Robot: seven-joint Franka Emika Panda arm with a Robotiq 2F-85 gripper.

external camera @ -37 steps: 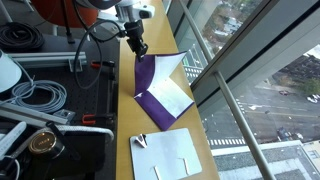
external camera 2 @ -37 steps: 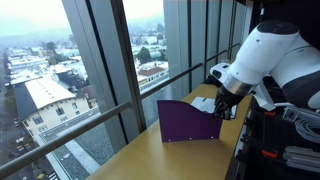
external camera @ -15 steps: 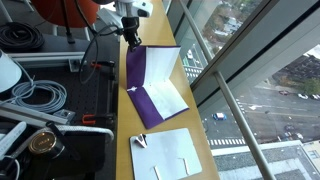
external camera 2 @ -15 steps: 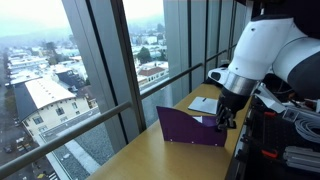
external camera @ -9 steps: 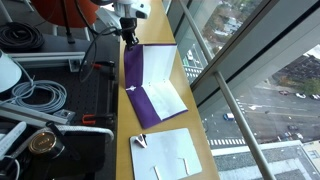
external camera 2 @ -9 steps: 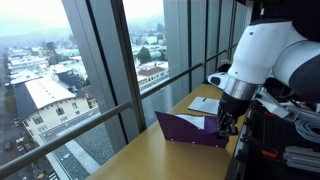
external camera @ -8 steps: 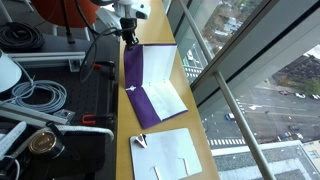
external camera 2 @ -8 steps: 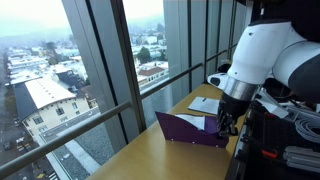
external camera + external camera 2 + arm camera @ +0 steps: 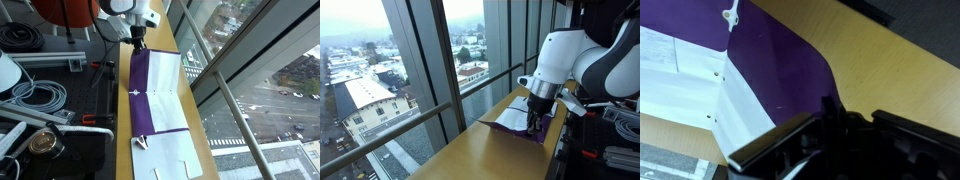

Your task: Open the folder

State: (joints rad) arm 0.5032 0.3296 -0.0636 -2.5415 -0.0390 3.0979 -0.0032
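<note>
One cover edge of the folder is sitting clenched in the hand; tugging hard is risking tearing it.

The arm is reached to the far side and bent downward, the gripper held low, its fingers drawn together.

Soft overcast daylight through the windows, faint shadows, low resolution, wrist view's near foreground blurred
</note>
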